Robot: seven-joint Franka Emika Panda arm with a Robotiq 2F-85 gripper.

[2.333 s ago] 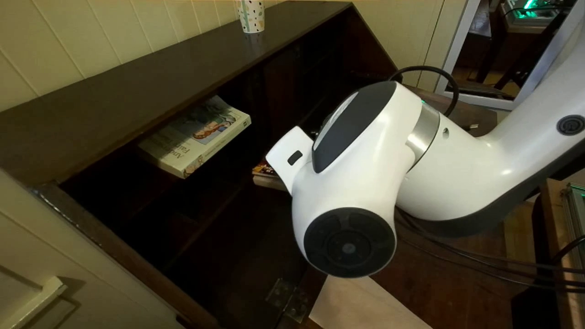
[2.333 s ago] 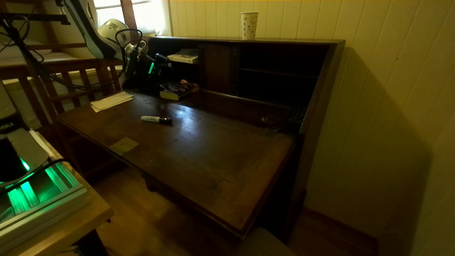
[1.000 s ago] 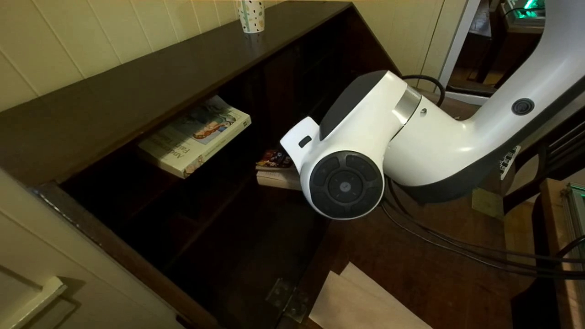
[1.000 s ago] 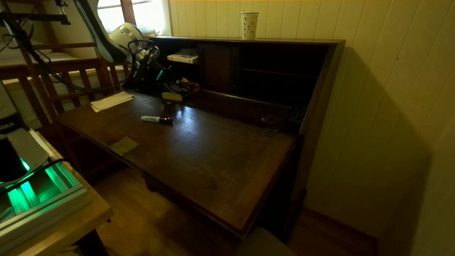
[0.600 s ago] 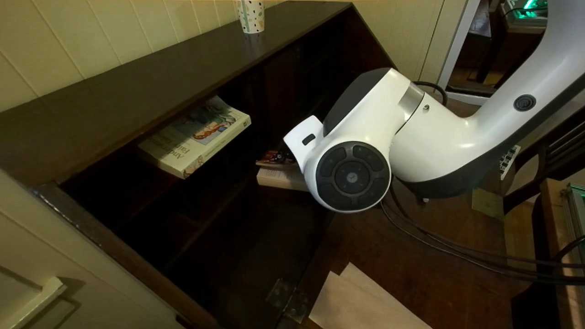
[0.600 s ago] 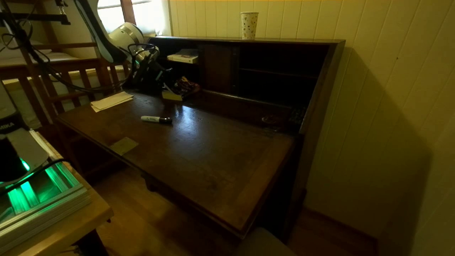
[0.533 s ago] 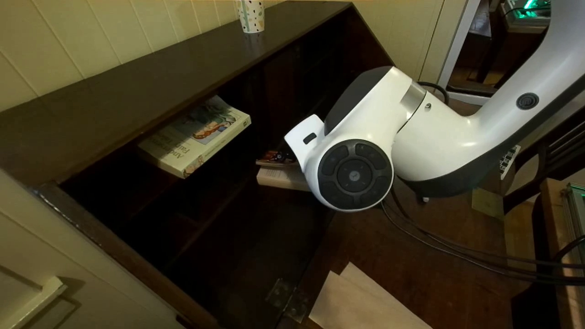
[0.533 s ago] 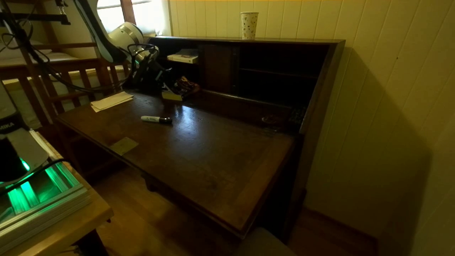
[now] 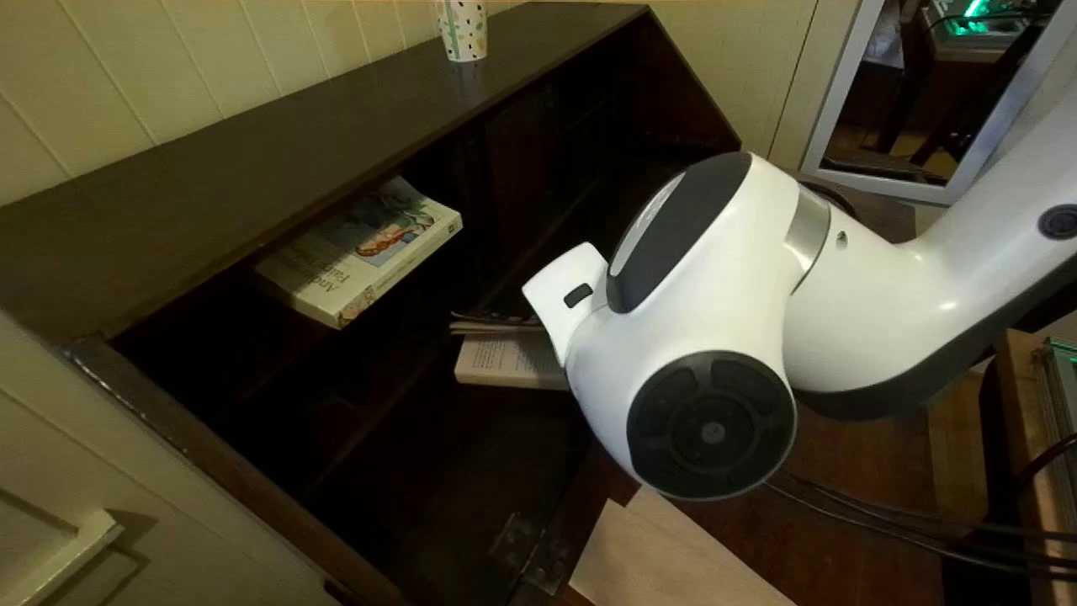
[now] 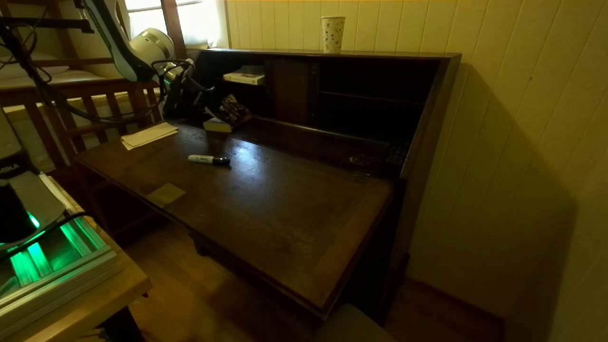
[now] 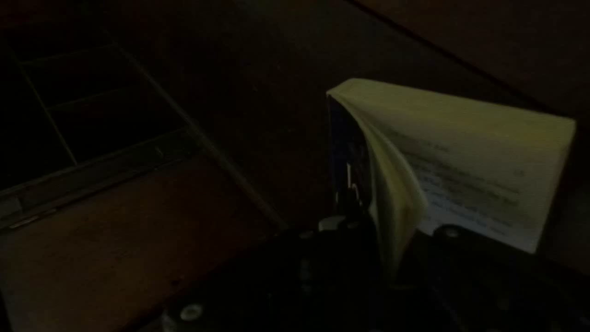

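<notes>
A thick paperback book [image 11: 465,138] stands partly open in the dark wrist view, its printed page facing the camera. My black gripper [image 11: 392,240] is shut on the dark cover [image 11: 348,147] together with a thin bundle of curling pages [image 11: 396,203]. In an exterior view the cover [image 10: 235,109] is lifted at a slant, while the main block of the book [image 10: 218,125] rests at the back of the desk. The white wrist of the arm hides the gripper and part of the book [image 9: 505,360] in an exterior view.
Another book [image 9: 362,261] lies on the upper shelf. A spotted cup [image 10: 333,34] stands on the desk's top. On the desk surface are a marker [image 10: 208,160] and folded paper [image 10: 149,135]. Cables [image 9: 892,526] hang beside the arm.
My gripper has shut on the cover and pages. The arm has moved down, the cover tilts more steeply, and the book has shifted to the left in the view showing the whole desk.
</notes>
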